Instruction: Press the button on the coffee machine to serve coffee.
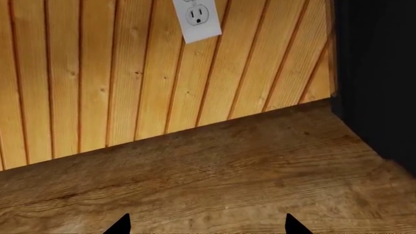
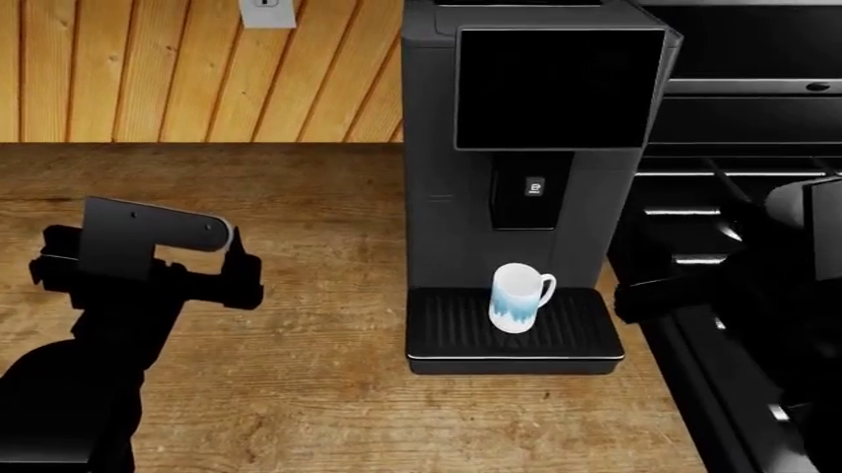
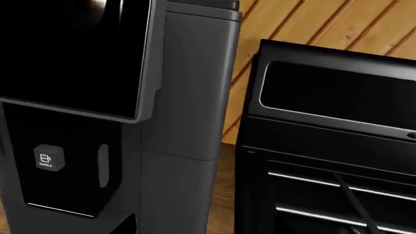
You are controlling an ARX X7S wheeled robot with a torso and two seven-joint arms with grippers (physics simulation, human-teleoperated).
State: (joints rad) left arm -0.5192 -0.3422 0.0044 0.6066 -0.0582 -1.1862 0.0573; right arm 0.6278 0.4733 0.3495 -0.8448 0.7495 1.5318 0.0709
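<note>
On the wooden counter point(image 2: 303, 394) stands the coffee machine point(image 2: 441, 197), its black screen point(image 2: 559, 89) facing the robot. The button point(image 2: 534, 187) is a small dark key with a pale cup symbol, set on the spout block just below the screen; the right wrist view shows it close up point(image 3: 49, 157), marked SINGLE. A white-and-blue mug point(image 2: 520, 298) sits upright on the drip tray point(image 2: 448, 335), beneath the spout.

The left end effector point(image 2: 244, 268) hovers over the counter well to the left of the machine, pointed toward the wood-panelled wall point(image 1: 130, 73) and its outlet point(image 1: 198, 17). In the left wrist view only its two fingertips point(image 1: 120, 225) show, set apart with bare counter between them; it holds and touches nothing. The right arm point(image 2: 711, 286) lies at the right of the machine, beside a black appliance point(image 3: 325, 146). Its end effector appears in the head view, and its two fingertips show set apart in the right wrist view, so it is open.

The button lies forward and to the left of the right arm, on a vertical face, so the press would probably run horizontally into that face. Judging by how large the button looms in its wrist camera, the right arm appears the nearer. Because the key is small, a misaimed approach could strike the screen or spout block instead.
</note>
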